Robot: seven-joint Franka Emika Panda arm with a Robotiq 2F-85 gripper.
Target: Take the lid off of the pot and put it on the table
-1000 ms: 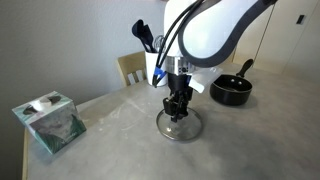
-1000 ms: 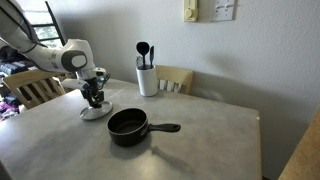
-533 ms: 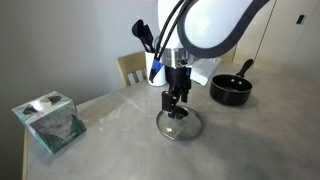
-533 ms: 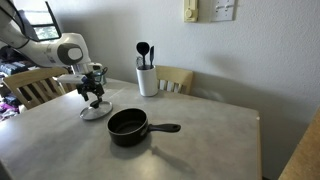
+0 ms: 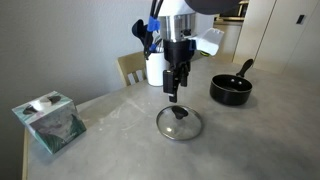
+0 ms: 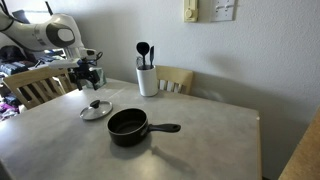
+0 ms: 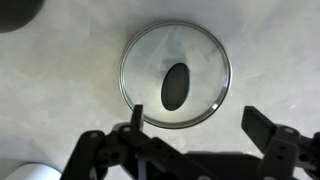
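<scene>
In an exterior view the end effector hangs in the air with its fingers pointing down, spread apart and holding nothing; directly beneath it the lid lies flat on the tabletop, knob up, with clear air between the two; the pot stands uncovered well off to one side of the end effector, handle slanting up; a tissue box sits well away on the opposite side.

In an exterior view from across the tabletop, the end effector hovers above the lid, not touching it; the lid rests just beside the pot; a white utensil holder stands farther back.

Wrist view now; the end effector looks straight down; its jaws stand wide open and empty, one finger at each side of the picture's lower half; the lid lies below and slightly ahead of them, its dark knob near centre, pale tabletop all round the metal rim.
</scene>
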